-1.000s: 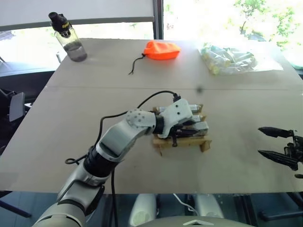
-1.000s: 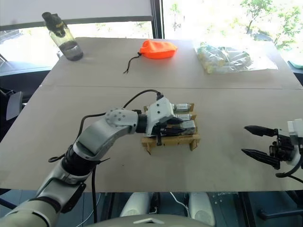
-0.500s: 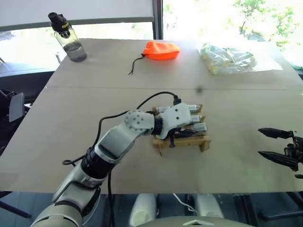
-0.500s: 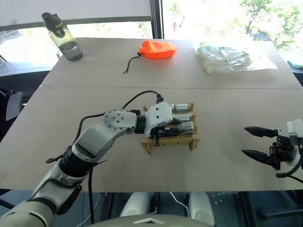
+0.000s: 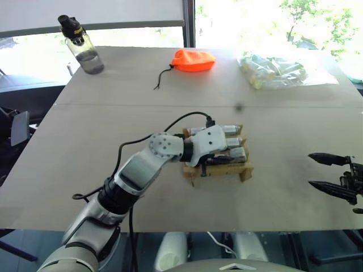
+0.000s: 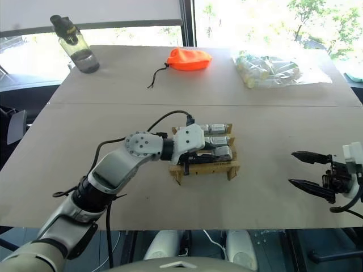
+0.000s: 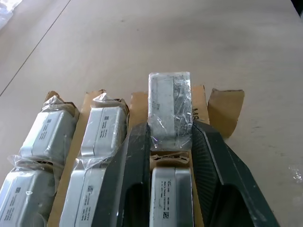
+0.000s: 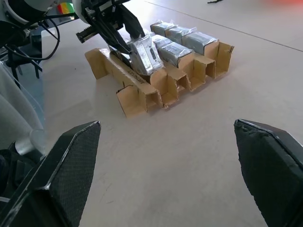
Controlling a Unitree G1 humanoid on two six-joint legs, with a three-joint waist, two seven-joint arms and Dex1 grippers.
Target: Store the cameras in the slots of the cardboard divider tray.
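Observation:
The cardboard divider tray (image 5: pixel 245 170) lies mid-table, and several plastic-wrapped silver cameras (image 7: pixel 102 127) lie in its far slots. My left gripper (image 7: pixel 169 130) is shut on one more wrapped camera (image 7: pixel 169 111). It holds this camera tilted over the tray's nearest row (image 8: pixel 137 97), and the camera's lower end is at the cardboard. Another camera (image 7: pixel 170 203) lies in the same row, under the black fingers (image 7: pixel 132 165). My right gripper (image 5: pixel 329 173) hovers open and empty near the table's right edge, well apart from the tray.
A water bottle (image 5: pixel 82 45) stands at the far left. An orange drawstring pouch (image 5: pixel 194 59) lies at the far centre and a clear bag of pale tubes (image 5: pixel 275 71) at the far right. A black cable (image 5: pixel 142 139) loops beside my left arm.
My left wrist has rolled a little with the camera in its grip, and the camera sits closer to the tray's near row. The right gripper has stayed where it was.

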